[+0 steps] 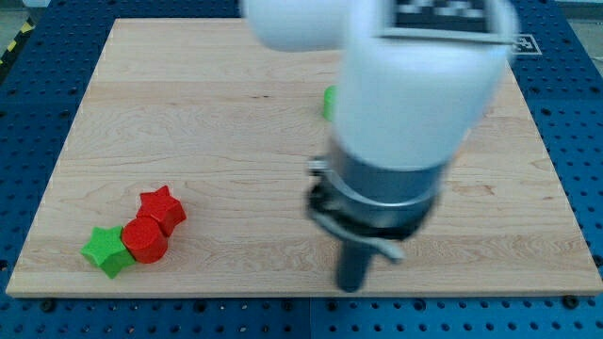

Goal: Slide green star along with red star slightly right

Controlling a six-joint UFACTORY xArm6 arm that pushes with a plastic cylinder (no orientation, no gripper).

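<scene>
A green star [105,250] lies near the board's bottom left corner. A red block [144,239], rounded in shape, touches its right side. A red star [163,208] sits just above and to the right, touching the red block. My rod comes down at the view's bottom centre, and my tip [351,286] rests on the board far to the right of these three blocks. The arm's white and grey body fills the upper middle of the view and hides the board behind it.
A green block [329,103] peeks out at the arm's left edge, mostly hidden, shape not clear. The wooden board [188,113] lies on a blue perforated table [28,122]. My tip is close to the board's bottom edge.
</scene>
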